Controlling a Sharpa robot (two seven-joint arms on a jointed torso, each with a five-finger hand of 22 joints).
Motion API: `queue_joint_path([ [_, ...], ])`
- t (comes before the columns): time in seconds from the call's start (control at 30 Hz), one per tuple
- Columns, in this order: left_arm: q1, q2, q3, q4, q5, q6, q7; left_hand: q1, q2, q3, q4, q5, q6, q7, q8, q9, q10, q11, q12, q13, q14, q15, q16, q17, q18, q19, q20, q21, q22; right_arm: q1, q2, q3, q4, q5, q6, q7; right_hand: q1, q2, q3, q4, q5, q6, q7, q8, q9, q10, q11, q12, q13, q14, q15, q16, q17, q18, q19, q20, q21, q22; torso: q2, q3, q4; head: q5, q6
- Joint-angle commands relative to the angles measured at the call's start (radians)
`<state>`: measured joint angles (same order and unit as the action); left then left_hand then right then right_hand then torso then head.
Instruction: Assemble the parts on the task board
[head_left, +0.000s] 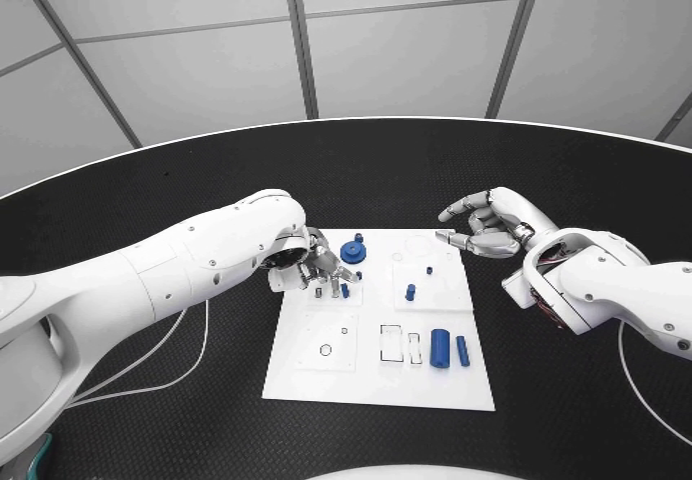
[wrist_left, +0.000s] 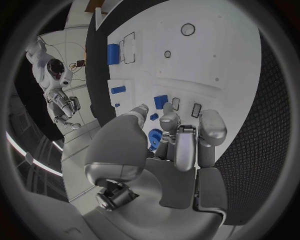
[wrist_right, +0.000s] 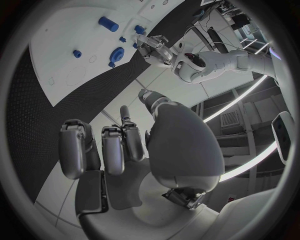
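On the black table, the white board lies centred, long side running away from the robot. The left hand hangs over the board's left edge, fingers pointing down and close together above a small blue part (whether the fingertips touch or hold it cannot be told). In the left wrist view the same fingers reach toward a blue block beside two small rectangular slots. A round blue gear sits near the board's far edge, just beyond the left hand. A short blue peg stands near the board's middle, and a smaller blue stud lies beyond it. Near the front right, a thick blue cylinder and a thinner blue rod lie side by side, parallel, next to a rectangular outline. The right hand hovers off the board's far right corner, fingers curled loosely inward with nothing in them.
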<state>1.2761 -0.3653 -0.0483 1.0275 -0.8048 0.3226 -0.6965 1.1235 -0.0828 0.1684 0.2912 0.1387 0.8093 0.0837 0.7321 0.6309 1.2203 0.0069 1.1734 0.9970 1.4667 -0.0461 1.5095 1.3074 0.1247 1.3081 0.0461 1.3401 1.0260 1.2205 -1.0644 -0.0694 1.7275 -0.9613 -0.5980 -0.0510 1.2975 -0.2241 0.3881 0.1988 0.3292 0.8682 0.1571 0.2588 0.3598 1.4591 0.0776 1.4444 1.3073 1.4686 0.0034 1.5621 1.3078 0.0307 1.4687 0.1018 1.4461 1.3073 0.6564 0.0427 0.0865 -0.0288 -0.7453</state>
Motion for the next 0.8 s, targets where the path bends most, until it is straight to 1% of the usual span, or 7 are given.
queue_joint_path([
  [0.03,0.000,0.002,0.000,-0.001,0.000,0.001,0.000,0.008,0.002,-0.004,0.001,0.000,0.001,-0.004,0.007,0.002,0.005,0.000,0.005,0.000,0.070,-0.009,0.002,0.137,-0.021,0.006,-0.003,0.007,0.001,0.000,0.001,0.000,-0.001,0.000,0.000,0.000,-0.004,0.003,0.000,0.006,0.004,0.008,0.001,0.006,-0.001,-0.001,-0.005,0.003,0.147,0.097,-0.008,-0.003,0.241,0.004,0.052,-0.006,-0.005,0.158,0.000,0.0011,-0.0006,0.000,-0.001],
  [0.17,-0.001,0.003,-0.001,-0.001,0.000,0.003,0.001,0.012,0.004,-0.003,0.001,0.001,0.000,-0.005,0.008,0.003,0.005,0.000,0.006,0.001,0.069,-0.009,0.002,0.137,-0.021,0.006,-0.003,0.008,0.002,0.000,0.002,0.000,-0.001,0.000,0.001,-0.001,-0.004,0.003,0.000,0.006,0.004,0.008,0.001,0.006,-0.001,-0.001,-0.005,0.003,0.147,0.097,-0.008,-0.003,0.241,0.004,0.052,-0.006,-0.005,0.158,-0.001,0.0013,0.0005,-0.001,-0.003],
  [0.43,-0.001,0.006,-0.001,-0.005,0.000,0.011,-0.001,0.049,0.013,0.010,0.000,0.006,-0.008,-0.004,0.010,0.012,-0.001,0.000,0.006,-0.002,0.069,-0.009,0.001,0.135,-0.021,0.004,-0.003,0.013,0.007,0.000,0.003,0.000,-0.002,0.000,0.002,-0.001,-0.003,0.004,0.001,0.006,0.005,0.008,0.001,0.007,-0.001,0.000,-0.005,0.004,0.148,0.097,-0.008,-0.003,0.241,0.004,0.052,-0.007,-0.006,0.158,-0.002,0.0010,0.0008,0.000,-0.006],
  [0.53,-0.003,0.007,-0.001,-0.006,0.000,0.016,-0.004,0.051,0.013,0.010,0.000,0.006,-0.009,-0.004,0.010,0.013,-0.002,0.000,0.006,-0.003,0.069,-0.009,0.001,0.136,-0.021,0.004,-0.003,0.013,0.008,0.000,0.005,0.000,-0.002,0.000,0.003,-0.001,-0.003,0.004,0.001,0.006,0.005,0.008,0.001,0.007,-0.001,0.000,-0.005,0.004,0.148,0.097,-0.008,-0.003,0.241,0.004,0.052,-0.007,-0.006,0.158,-0.001,0.0015,-0.0001,0.000,-0.007],
  [0.8,-0.004,0.010,-0.001,-0.008,-0.007,0.016,-0.010,0.057,0.011,0.012,-0.001,0.005,-0.010,-0.004,0.010,0.014,-0.005,0.000,0.003,-0.007,0.070,-0.009,0.002,0.137,-0.021,0.004,-0.003,0.014,0.010,0.000,0.006,0.000,-0.002,0.000,0.005,-0.002,-0.003,0.004,0.001,0.006,0.005,0.008,0.001,0.007,-0.001,0.000,-0.005,0.004,0.148,0.097,-0.008,-0.003,0.241,0.004,0.052,-0.007,-0.006,0.158,0.000,0.0011,0.0009,-0.001,-0.006],
])
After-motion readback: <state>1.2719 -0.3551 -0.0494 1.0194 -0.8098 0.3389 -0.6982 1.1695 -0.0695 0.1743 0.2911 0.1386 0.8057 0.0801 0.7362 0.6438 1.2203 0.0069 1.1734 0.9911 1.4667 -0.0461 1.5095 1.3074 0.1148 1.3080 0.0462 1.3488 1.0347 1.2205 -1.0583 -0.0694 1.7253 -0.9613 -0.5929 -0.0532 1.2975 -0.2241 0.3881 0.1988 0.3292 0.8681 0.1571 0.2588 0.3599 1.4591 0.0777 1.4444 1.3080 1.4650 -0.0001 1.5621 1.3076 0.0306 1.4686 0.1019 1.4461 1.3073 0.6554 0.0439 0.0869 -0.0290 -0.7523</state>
